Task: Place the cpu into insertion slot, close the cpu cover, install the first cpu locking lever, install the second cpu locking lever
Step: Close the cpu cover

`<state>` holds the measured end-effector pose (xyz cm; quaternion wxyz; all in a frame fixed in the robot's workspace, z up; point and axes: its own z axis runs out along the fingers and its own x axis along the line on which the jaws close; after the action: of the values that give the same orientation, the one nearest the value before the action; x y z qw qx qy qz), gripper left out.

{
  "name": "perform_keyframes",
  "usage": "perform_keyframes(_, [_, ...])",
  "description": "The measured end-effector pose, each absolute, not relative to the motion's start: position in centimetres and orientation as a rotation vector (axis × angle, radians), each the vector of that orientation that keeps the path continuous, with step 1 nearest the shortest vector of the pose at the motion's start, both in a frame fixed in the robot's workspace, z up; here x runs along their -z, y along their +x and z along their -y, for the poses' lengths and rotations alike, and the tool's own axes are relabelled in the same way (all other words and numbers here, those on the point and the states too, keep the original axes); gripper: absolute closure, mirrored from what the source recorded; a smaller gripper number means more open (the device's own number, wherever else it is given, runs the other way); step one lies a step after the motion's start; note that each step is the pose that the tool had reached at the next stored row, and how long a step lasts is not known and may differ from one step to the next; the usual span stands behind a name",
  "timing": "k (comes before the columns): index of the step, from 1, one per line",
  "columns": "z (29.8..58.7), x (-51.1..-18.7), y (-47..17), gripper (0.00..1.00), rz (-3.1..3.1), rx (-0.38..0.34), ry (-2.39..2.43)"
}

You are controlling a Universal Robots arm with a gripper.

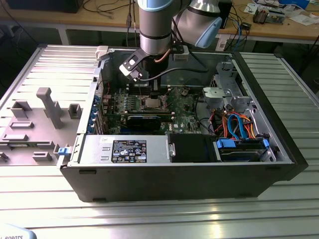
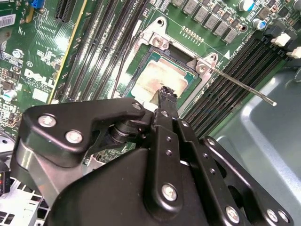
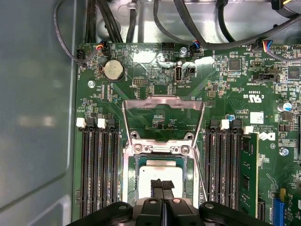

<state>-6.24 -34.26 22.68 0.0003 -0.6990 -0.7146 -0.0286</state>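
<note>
Lying in insertion slot [image 3: 128, 181], cpu [image 3: 158, 175], square, smudged silver top

Cpu [image 3: 151, 172]: flat square chip, dull silver top, lying flat inside insertion slot [image 2: 155, 39]. Slot: square socket, silvery rim. Cpu cover [image 3: 163, 99]: thin silvery frame, large square cut-out, swung open, off chip. Locking lever [image 2: 240, 85]: thin metal rod, unlatched, sticking outward.

Ribbed metal table [image 1: 149, 219], wooden workbench [image 1: 35, 16] behind, loose cables [image 1: 107, 7], seemingly overhead light
</note>
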Motion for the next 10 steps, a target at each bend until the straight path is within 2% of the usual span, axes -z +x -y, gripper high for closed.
perform_keyframes(10, [34.26,-23.0,-6.24,0.89,2.246,0.09,-2.193])
